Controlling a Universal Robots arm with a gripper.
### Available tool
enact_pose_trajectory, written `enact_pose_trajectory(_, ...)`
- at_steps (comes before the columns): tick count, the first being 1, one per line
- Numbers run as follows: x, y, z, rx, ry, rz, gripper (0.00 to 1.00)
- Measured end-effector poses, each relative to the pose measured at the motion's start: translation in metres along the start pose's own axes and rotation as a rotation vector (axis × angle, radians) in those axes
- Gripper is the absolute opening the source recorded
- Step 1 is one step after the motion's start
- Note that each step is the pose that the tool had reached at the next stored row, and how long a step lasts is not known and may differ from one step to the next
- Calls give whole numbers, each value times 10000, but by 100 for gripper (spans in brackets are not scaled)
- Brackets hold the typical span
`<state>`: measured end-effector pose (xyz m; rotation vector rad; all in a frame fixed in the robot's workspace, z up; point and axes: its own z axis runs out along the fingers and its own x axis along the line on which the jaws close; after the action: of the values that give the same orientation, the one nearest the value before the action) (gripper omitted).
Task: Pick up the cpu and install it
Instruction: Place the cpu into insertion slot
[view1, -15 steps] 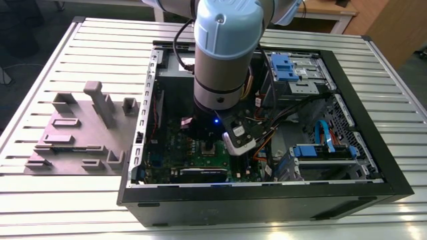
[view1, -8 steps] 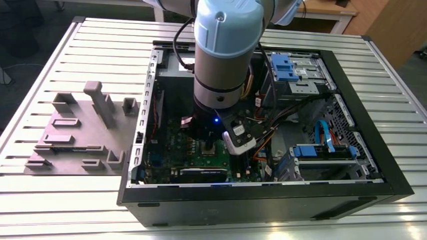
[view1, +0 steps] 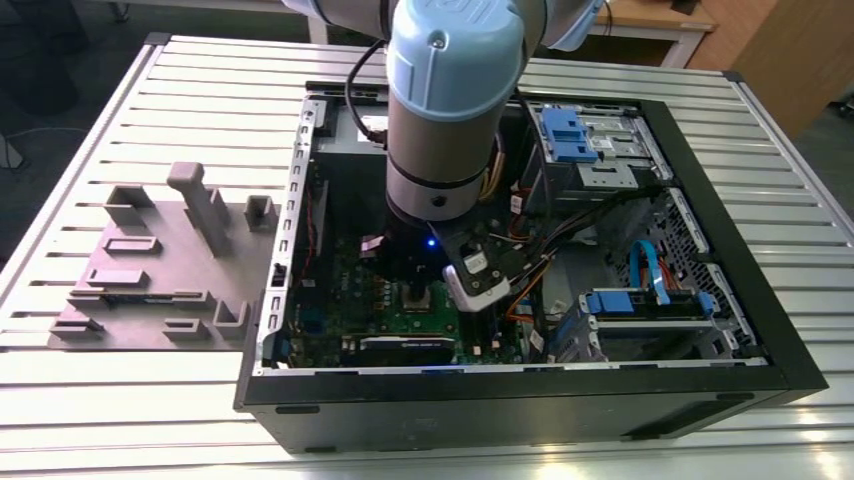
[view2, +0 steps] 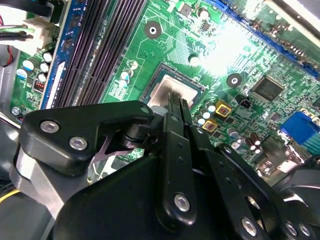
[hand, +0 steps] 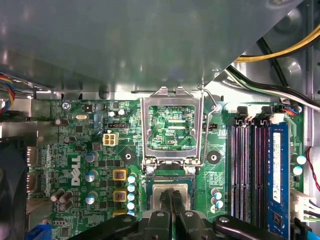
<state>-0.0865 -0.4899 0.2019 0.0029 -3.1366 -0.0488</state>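
Inside the open computer case (view1: 787, 370), in the lower middle of the exterior view, the arm (view1: 447, 90) reaches straight down onto the green motherboard (view1: 320, 305). The end effector (hand: 171, 192) has its two black fingers drawn together, with only a thin slit between them. In both wrist views the tips sit over the middle of the cpu (hand: 156, 195). The cpu lies flat in its socket, its silvery top showing on either side of the fingers. I cannot tell whether the tips press on it. Just beside the socket, the metal load frame (hand: 145, 130) stands hinged open. The dark memory slots (hand: 250, 170) run alongside. On the exterior view's left, a grey parts fixture (view1: 147, 270) sits on the slatted worktop (view1: 134, 400).
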Motion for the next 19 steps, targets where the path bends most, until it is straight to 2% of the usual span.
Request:
enact_pose_trajectory(5,0,0,0,0,0,0,15)
enact_pose_trajectory(6,0,0,0,0,0,0,10)
enact_pose_trajectory(14,2,-1,26,3,1,0,10)
enact_pose_trajectory(19,2,-3,63,1,0,0,10)
